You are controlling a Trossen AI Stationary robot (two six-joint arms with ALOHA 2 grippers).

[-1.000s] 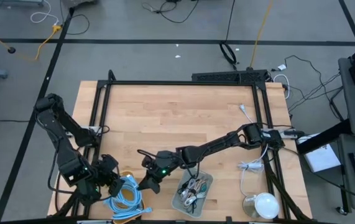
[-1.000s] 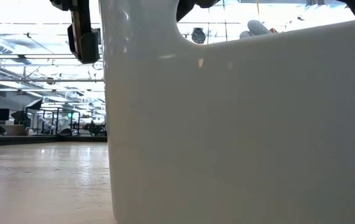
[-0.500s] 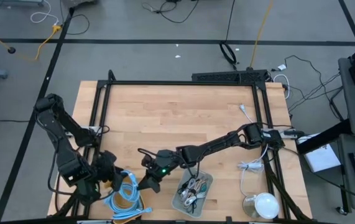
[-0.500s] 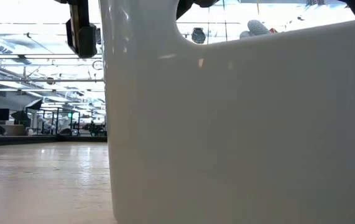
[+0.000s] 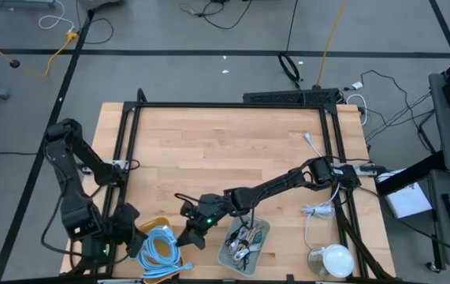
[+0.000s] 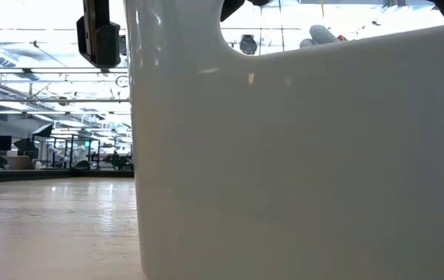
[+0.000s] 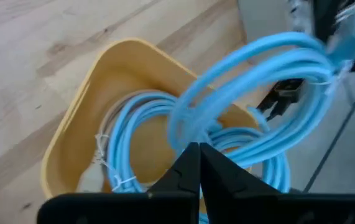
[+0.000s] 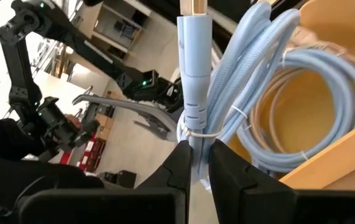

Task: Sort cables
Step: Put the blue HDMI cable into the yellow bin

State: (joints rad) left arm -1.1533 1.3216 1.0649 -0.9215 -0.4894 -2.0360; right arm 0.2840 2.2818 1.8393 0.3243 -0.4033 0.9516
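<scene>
High view – left gripper [image 5: 130,239] beside light-blue cables [image 5: 161,248], yellow bin [image 5: 150,229]

No readable text, label, brand, number or sign is showing in any of the views.

Bright overhead light, left wrist pic blurry.
</scene>
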